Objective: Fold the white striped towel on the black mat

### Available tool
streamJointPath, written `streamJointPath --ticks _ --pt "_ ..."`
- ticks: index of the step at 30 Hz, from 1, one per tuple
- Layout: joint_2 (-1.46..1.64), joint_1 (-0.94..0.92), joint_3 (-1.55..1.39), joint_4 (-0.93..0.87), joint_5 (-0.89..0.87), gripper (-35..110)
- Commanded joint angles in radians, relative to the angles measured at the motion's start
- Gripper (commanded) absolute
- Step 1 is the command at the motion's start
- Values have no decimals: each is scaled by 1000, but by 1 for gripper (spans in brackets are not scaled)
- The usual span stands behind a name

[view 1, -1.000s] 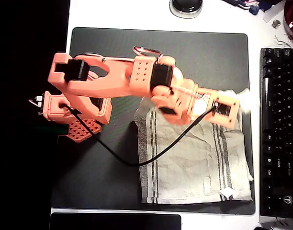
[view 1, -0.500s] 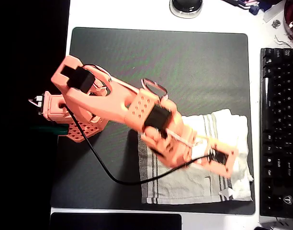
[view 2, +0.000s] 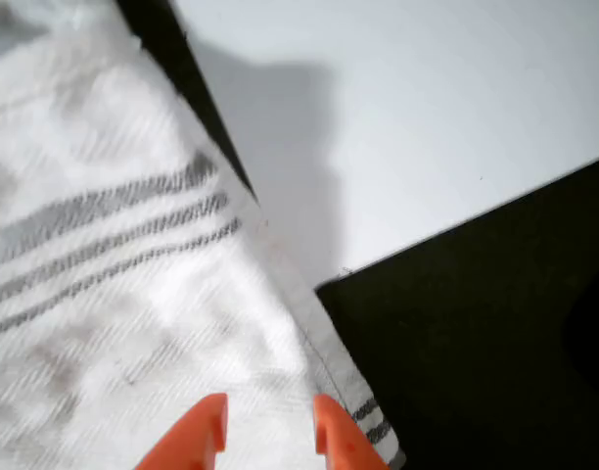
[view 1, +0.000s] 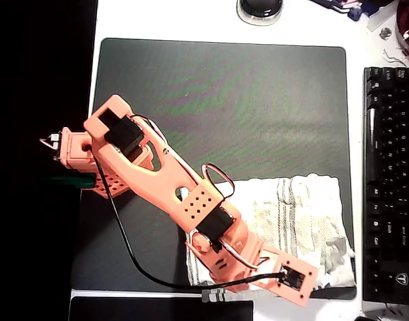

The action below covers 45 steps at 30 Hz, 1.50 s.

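An orange two-finger gripper (view 2: pixel 265 431) is open above an off-white terry towel with grey stripes (view 1: pixel 295 214), bunched at the large black rectangular mat's (view 1: pixel 224 100) near edge.

Quick count from the overhead view: one towel (view 1: pixel 291 214) bunched at the mat's bottom right corner, one mat (view 1: pixel 218 93), one orange arm (view 1: pixel 158 180) with one gripper (view 2: pixel 268 431) showing two orange fingers (view 2: pixel 197 436) in the wrist view. Off the mat there's one keyboard (view 1: pixel 389 180) along the right edge, one round dark thing (view 1: pixel 259 9) at the top edge, and one glossy black slab (view 1: pixel 161 309) at the bottom edge.
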<state>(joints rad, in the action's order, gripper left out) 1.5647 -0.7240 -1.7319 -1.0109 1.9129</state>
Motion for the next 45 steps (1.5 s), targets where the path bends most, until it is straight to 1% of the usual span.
streamJointPath --ticks 1,4,10,13,18,23,27,31,34,38,45 --pt "138 28 -35 -37 5 13" --pt "239 91 -120 -92 -29 13" --pt "451 273 -336 -256 -72 13" --pt "500 334 -443 -284 -66 14" --pt "515 351 -603 -262 15 15" --pt "488 348 -738 -127 74 13" --pt "457 351 -796 -37 91 11" --pt "434 354 -810 -18 100 6" --pt "433 365 -811 -23 100 0" --pt "446 390 -798 -41 81 0" --pt "468 523 -755 -55 -44 0"
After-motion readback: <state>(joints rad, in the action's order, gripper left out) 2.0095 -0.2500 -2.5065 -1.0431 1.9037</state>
